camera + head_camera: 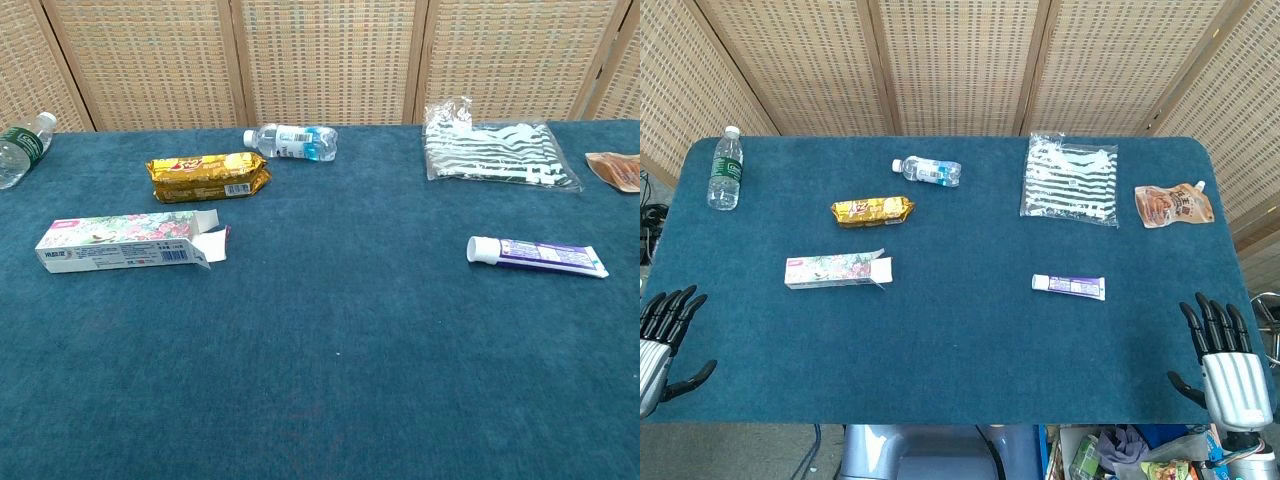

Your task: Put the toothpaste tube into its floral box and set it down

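The toothpaste tube (1069,287) (537,255), white cap and purple label, lies flat on the right of the blue table, cap pointing left. The floral box (837,271) (127,244) lies flat on the left with its right end flaps open. My left hand (664,340) hangs at the table's near left corner, fingers spread, holding nothing. My right hand (1225,364) sits at the near right corner, fingers apart and empty. Both hands are far from the tube and box. The chest view shows neither hand.
A gold snack pack (873,211) (208,176) and a lying water bottle (927,170) (291,141) are behind the box. Another bottle (725,169) lies far left. A striped bag (1071,178) (495,155) and a brown pouch (1174,205) lie far right.
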`<state>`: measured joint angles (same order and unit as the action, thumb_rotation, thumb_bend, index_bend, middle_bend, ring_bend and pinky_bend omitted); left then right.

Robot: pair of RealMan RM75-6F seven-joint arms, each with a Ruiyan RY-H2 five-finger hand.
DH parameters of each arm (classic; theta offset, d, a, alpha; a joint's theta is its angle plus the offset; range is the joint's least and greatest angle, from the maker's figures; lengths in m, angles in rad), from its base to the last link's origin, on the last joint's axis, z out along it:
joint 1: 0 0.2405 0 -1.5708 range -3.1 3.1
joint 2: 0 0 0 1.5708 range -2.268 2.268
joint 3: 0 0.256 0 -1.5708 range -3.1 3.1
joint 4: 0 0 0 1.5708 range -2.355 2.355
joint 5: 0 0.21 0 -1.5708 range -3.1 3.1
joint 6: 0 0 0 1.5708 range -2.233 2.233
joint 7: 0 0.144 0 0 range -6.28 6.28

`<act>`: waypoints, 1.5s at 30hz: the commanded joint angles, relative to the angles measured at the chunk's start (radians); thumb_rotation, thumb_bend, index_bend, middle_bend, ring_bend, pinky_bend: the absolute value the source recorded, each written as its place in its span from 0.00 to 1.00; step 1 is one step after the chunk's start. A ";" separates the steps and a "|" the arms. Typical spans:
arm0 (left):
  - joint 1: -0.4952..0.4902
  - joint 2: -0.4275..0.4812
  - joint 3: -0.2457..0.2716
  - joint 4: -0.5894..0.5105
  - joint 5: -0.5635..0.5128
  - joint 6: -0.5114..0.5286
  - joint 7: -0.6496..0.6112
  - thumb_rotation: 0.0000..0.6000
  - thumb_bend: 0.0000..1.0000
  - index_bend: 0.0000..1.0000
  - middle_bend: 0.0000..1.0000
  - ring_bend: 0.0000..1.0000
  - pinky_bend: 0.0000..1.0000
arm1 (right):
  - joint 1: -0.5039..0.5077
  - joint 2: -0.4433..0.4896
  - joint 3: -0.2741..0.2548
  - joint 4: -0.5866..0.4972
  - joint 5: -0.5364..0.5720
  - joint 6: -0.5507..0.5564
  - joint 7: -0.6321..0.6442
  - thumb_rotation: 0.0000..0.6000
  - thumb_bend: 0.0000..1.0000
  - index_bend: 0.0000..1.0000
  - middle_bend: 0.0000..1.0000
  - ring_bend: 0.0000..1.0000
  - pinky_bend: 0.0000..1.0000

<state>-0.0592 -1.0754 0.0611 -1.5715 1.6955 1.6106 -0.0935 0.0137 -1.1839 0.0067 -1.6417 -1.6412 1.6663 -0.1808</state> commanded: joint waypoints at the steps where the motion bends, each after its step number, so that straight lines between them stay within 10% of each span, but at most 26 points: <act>1: 0.000 0.000 -0.001 -0.001 -0.002 -0.003 0.000 1.00 0.28 0.00 0.00 0.00 0.00 | 0.000 0.001 -0.001 -0.003 0.002 -0.007 0.001 1.00 0.00 0.00 0.00 0.00 0.00; 12: -0.005 -0.001 -0.016 0.003 -0.012 -0.003 -0.023 1.00 0.28 0.00 0.00 0.00 0.00 | 0.090 0.008 0.019 0.015 0.044 -0.184 0.071 1.00 0.00 0.02 0.02 0.00 0.00; 24: -0.032 -0.019 -0.050 0.000 -0.084 -0.072 0.011 1.00 0.28 0.00 0.00 0.00 0.00 | 0.392 -0.134 0.191 0.179 0.318 -0.621 0.066 1.00 0.00 0.16 0.20 0.10 0.04; 45: -0.051 -0.039 -0.075 0.013 -0.134 -0.116 0.028 1.00 0.28 0.00 0.00 0.00 0.00 | 0.519 -0.429 0.255 0.419 0.600 -0.726 -0.043 1.00 0.23 0.34 0.38 0.25 0.25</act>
<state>-0.1103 -1.1139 -0.0143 -1.5586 1.5615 1.4946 -0.0650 0.5284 -1.6080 0.2585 -1.2272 -1.0471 0.9440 -0.2224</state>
